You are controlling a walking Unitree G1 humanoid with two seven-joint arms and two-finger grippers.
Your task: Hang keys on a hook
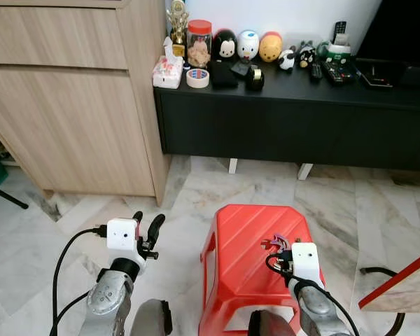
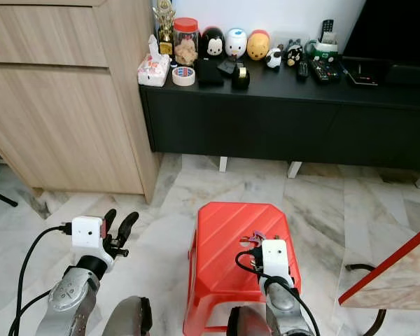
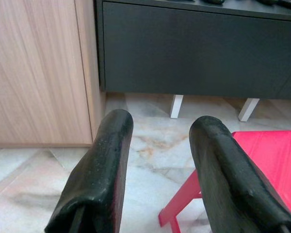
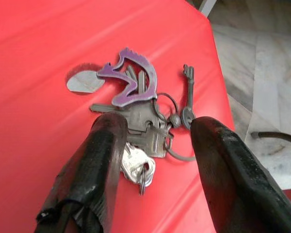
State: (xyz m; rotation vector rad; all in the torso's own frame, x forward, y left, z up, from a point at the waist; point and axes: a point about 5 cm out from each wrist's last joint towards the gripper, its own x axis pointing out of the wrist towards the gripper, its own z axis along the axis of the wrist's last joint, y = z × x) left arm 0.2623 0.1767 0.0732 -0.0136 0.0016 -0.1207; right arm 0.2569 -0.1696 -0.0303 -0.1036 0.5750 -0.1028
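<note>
Bunch of keys [image 4: 141, 127] lying flat on top of the red plastic stool [image 1: 238, 238], toward its right side, next to the small round hole in the seat. Purple cut-out fob [image 4: 131, 80] at the far end of the bunch, steel keys fanned beneath it, one slim dark key [image 4: 187, 97] off on a ring to one side. Right gripper [image 4: 153, 160] directly over the bunch, fingers spread wide, one pad on each flank and the key blades between them, nothing clamped yet. Long axis of the bunch running roughly along the reach of the fingers, fob leading, so a straight drop and squeeze looks enough to catch the blades across their width. Left gripper [image 1: 145, 231] held out over the marble floor [image 1: 196, 189] to the left of the stool, well apart from the keys, fingers parted and empty, pointed at the gap between the wooden cabinet [image 1: 70, 105] and the black low sideboard [image 1: 294, 119]. Right arm clearly the nearer one. No hook identifiable from here; pickup apparently the step in hand.
</note>
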